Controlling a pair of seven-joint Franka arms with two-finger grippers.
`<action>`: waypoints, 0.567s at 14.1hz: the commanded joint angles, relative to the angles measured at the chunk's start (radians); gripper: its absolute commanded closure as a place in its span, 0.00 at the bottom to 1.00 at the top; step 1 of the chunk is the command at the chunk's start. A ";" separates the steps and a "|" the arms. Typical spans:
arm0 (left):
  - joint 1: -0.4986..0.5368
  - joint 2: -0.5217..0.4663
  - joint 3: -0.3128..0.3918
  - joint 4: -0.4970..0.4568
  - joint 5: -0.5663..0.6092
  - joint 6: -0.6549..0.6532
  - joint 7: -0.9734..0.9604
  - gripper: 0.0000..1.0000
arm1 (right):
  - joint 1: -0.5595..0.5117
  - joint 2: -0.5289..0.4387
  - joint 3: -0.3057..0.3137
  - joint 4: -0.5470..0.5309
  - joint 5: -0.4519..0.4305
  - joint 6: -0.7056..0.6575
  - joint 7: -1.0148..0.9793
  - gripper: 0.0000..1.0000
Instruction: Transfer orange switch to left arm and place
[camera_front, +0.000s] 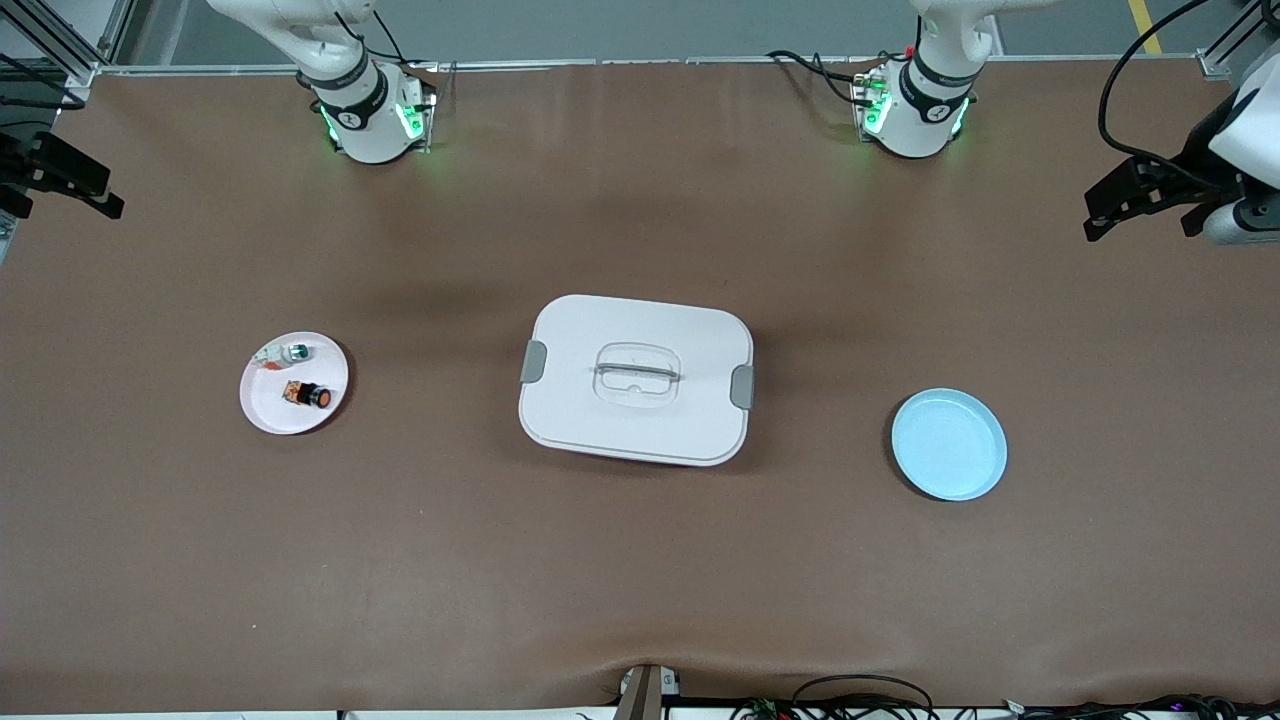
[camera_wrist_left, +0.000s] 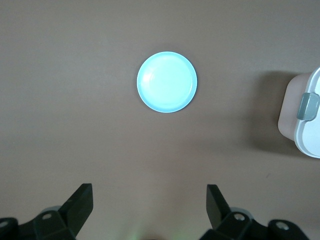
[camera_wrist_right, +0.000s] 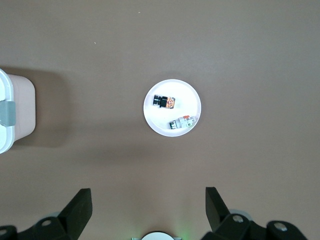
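The orange switch (camera_front: 308, 394) lies on a small white plate (camera_front: 262, 405) toward the right arm's end of the table, and also shows in the right wrist view (camera_wrist_right: 164, 101). The white box (camera_front: 636, 380) stands shut at the table's middle. My right gripper (camera_front: 55, 192) is open and empty, high over the table's edge at the right arm's end; its wrist view (camera_wrist_right: 148, 205) looks down on the plate (camera_wrist_right: 172, 90). My left gripper (camera_front: 1140, 212) is open and empty, high over the left arm's end; its wrist view (camera_wrist_left: 149, 202) shows bare table under it.
A small white part with a green button (camera_front: 285, 352) shares the plate with the switch. An empty light blue plate (camera_front: 948, 444) sits toward the left arm's end, also in the left wrist view (camera_wrist_left: 167, 82). The box's latched ends show in both wrist views (camera_wrist_left: 305, 112) (camera_wrist_right: 12, 112).
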 joint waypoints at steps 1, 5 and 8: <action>0.002 0.002 -0.006 0.012 0.021 -0.015 -0.007 0.00 | 0.006 0.002 0.000 0.006 0.002 0.001 -0.005 0.00; 0.005 0.002 -0.003 0.019 0.021 -0.015 0.002 0.00 | 0.003 0.002 -0.002 0.006 0.037 0.004 -0.005 0.00; 0.005 0.004 0.002 0.035 0.021 -0.018 0.002 0.00 | 0.006 0.002 0.000 0.006 0.037 0.003 -0.005 0.00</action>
